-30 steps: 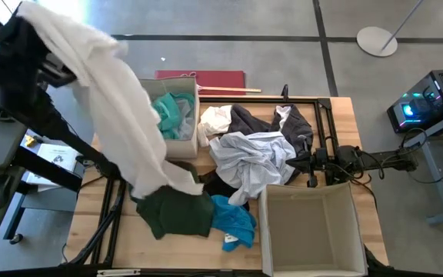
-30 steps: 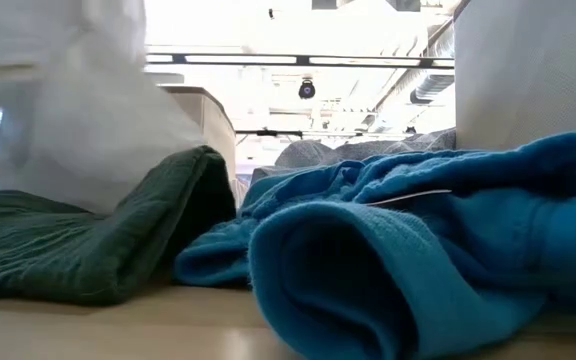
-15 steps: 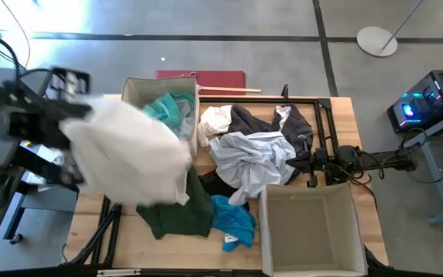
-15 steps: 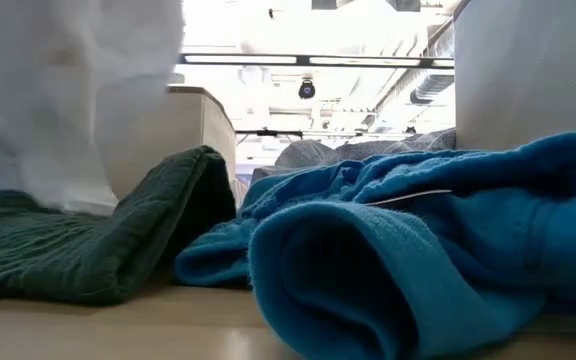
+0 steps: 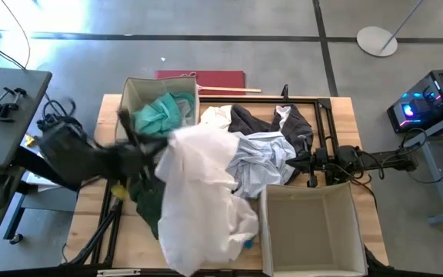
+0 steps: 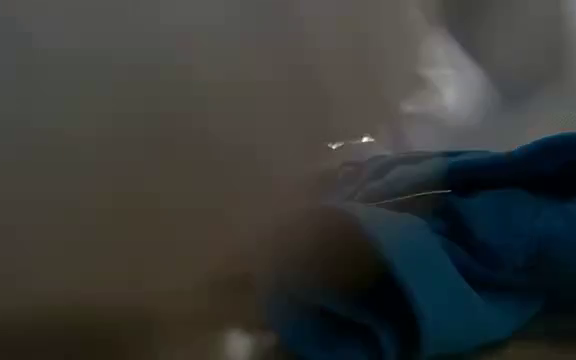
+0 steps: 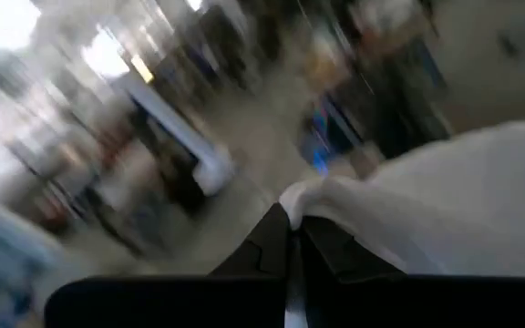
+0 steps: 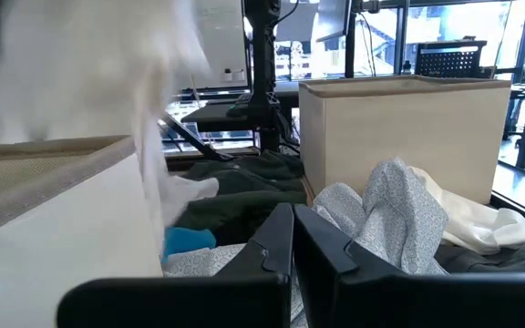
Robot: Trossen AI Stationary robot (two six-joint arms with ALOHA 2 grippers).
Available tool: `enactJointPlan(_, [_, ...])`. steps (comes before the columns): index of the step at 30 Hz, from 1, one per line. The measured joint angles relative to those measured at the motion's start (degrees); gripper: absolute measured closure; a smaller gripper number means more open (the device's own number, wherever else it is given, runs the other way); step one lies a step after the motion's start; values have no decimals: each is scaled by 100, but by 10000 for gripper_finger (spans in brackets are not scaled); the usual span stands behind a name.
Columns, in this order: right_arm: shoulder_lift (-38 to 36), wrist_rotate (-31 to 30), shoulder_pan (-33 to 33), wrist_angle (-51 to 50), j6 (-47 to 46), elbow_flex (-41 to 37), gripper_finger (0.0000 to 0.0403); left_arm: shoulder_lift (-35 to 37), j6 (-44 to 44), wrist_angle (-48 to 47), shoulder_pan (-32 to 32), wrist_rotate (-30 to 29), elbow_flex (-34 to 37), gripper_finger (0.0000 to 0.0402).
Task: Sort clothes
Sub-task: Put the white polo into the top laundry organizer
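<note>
My left gripper [image 5: 158, 150] is shut on a large white garment [image 5: 206, 192] over the table's near middle. The garment spreads above the dark green garment [image 5: 146, 209] and hides most of the bright blue one [image 6: 488, 220]. In the low view a dark blur covers the left and top, and the bright blue garment still shows at the lower right. My right gripper [image 5: 300, 161] is shut beside the pale grey-blue garment [image 5: 256, 154], at the right of the pile. A teal garment [image 5: 164, 111] lies in the far left beige box [image 5: 133, 88]. My left gripper pinches a bunched bit of the white garment's edge [image 7: 306, 196] between its two fingers. The fingers come about level from the table's left. The cloth trails away from them toward the right and near side; whether its lower end rests on the clothes below, I cannot tell.
An empty beige box [image 5: 268, 231] stands at the near right; its wall [image 8: 53, 228] is close to my right gripper. A dark grey garment [image 5: 244, 119] and another white one [image 5: 215, 117] lie at the pile's far side. A black frame [image 5: 325, 115] edges the pile on the right.
My left gripper has swung down from high beyond the table's left edge and toward the right, still shut on the white garment. The garment has gone with it, from hanging at the left to spreading over the dark green and bright blue garments.
</note>
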State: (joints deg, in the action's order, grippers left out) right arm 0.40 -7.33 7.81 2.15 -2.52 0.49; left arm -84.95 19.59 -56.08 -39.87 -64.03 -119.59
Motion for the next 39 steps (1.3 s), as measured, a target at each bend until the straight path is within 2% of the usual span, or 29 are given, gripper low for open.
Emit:
enactJointPlan(3, [0, 0, -2, 0, -2, -2, 402, -17, -3092, -2073, -268, 13, 682, 401])
enactJointPlan(5, [0, 0, -1, 0, -2, -2, 402, -17, -4713, -2875, -503, 77, 1289, 401])
enactJointPlan(6, [0, 0, 1, 0, -2, 1, 402, -15, -5332, -3062, -635, 224, 1590, 401])
enactJointPlan(8, [0, 0, -2, 0, -2, 1, 402, -21, -5870, -2910, -898, 655, 2217, 401])
enactJointPlan(10, [0, 0, -2, 0, -1, 1, 402, -63, -5755, -2223, -1109, 1181, 2856, 401])
enactJointPlan(12, [0, 0, -2, 0, 0, 1, 402, -113, -5303, -1098, -1225, 1666, 3469, 401])
enactJointPlan(16, [0, 0, -2, 0, -1, -1, 402, -58, -4196, 1038, -1063, 2719, 4491, 401])
enactJointPlan(21, [0, 0, 0, 0, 0, 1, 402, 252, -3646, 2086, -368, 2940, 5355, 388])
enactJointPlan(23, [0, 0, -1, 0, -1, -1, 402, 363, -3212, 2513, -11, 3333, 5536, 374])
enactJointPlan(27, [0, 0, -1, 0, -1, 1, 402, 399, -2402, 3247, 580, 4812, 5602, 328])
enactJointPlan(30, [0, -1, -2, 0, -2, -1, 402, 327, -2094, 3678, 937, 5598, 5599, 283])
enactJointPlan(34, [0, 0, -1, 0, -2, 0, 402, 77, -1642, 3897, 1294, 6116, 5597, 221])
enactJointPlan(39, [0, 0, 1, 0, -1, -1, 402, -428, -1127, 4079, 1499, 6379, 5597, 149])
